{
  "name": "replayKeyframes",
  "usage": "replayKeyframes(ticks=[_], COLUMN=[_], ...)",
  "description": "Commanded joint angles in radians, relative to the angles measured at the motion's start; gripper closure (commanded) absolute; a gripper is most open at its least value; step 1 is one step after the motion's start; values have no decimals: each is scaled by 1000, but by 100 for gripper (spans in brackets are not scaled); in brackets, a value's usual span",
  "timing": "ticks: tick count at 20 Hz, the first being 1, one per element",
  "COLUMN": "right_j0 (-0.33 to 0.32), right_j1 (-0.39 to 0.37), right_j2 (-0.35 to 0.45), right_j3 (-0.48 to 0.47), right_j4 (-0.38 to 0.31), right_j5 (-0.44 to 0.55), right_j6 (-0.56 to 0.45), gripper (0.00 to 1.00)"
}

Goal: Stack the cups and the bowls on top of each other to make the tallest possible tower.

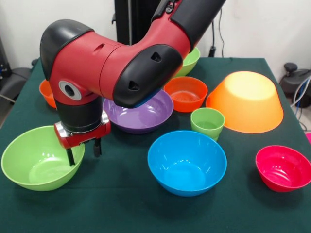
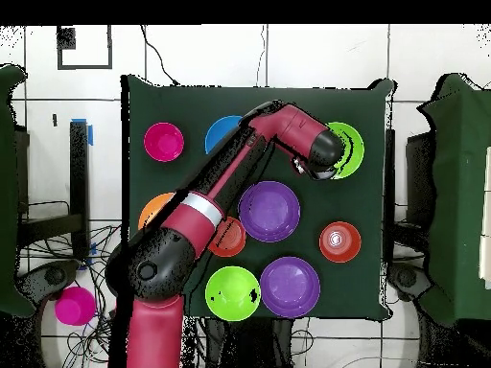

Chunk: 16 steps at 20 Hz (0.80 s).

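Glossy blue round plastic bowl [image 1: 187, 162] sitting nearest camera, upright on dark green cloth surface [image 1: 121, 208]. From left: wide light-green plastic bowl [image 1: 41, 158] lying upright, end effector [image 1: 84, 151] hanging over its right rim, fingers spread, one finger inside bowl, other outside rim, pinching nothing. Purple plastic bowl [image 1: 140, 114] sitting behind. Small light-green tapered plastic cup [image 1: 207, 124] standing upright right of purple bowl. Large orange-yellow plastic bowl [image 1: 247, 102] lying upside down. Small pink-red plastic bowl [image 1: 284, 168] sitting far right.
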Motion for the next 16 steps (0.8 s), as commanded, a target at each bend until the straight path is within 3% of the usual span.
replayKeyframes(ticks=[1, 16], right_j0=[-18, -37], right_j1=[26, 25], right_j2=[75, 43], right_j3=[-111, -110], right_j4=[42, 39], right_j5=[104, 52], right_j6=[-51, 32], gripper=[0, 0])
